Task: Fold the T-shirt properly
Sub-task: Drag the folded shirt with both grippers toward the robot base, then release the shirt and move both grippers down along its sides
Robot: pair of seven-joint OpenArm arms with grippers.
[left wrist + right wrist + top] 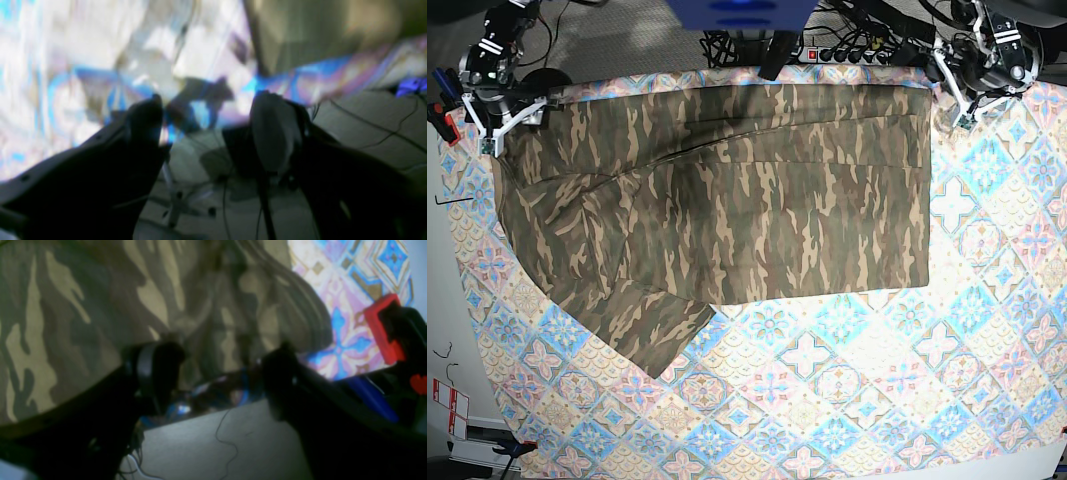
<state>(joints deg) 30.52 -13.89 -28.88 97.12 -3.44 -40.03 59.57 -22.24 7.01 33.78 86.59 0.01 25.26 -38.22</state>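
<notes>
Dark fingers (156, 373) of my right tool (220, 380) stood spread over the T-shirt (727, 200), which lay flat across the tabletop (877, 380) toward 11 o'clock. My left tool (206, 130) hung spread at 1 o'clock, off the cloth. Uneven grasps, I judged, could skew the fold.

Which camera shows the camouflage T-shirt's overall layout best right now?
The base view: the olive-brown camouflage cloth T-shirt lies whole on the patterned tablecloth. The right wrist view shows only a blurred close-up patch; the left wrist view is too blurred to tell.
</notes>
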